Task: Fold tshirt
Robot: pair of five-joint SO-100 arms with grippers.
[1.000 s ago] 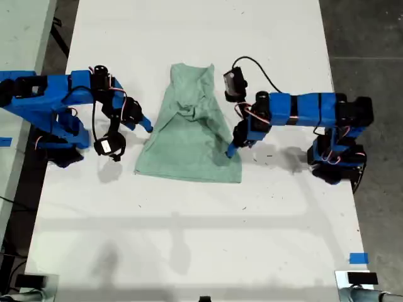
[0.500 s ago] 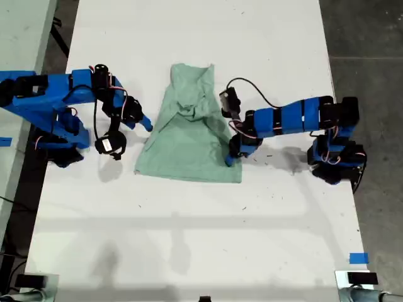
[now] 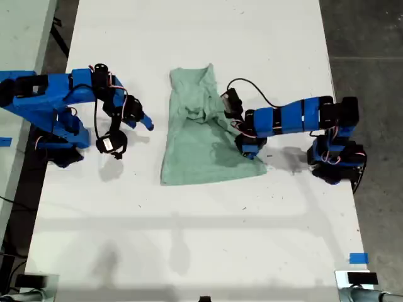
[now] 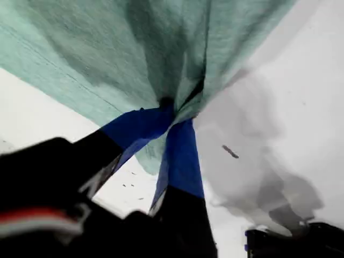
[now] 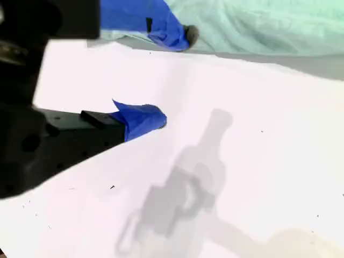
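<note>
Exterior view shows the tshirt [image 3: 203, 129] lying mid-table, its long axis running twelve to six. My first gripper [image 4: 174, 110] pinches its hem near the four o'clock corner, so it is nearer; fabric hides the jaw tips. My second gripper [image 5: 174, 75], jaws spread and empty, hangs off the nine o'clock edge.
</note>
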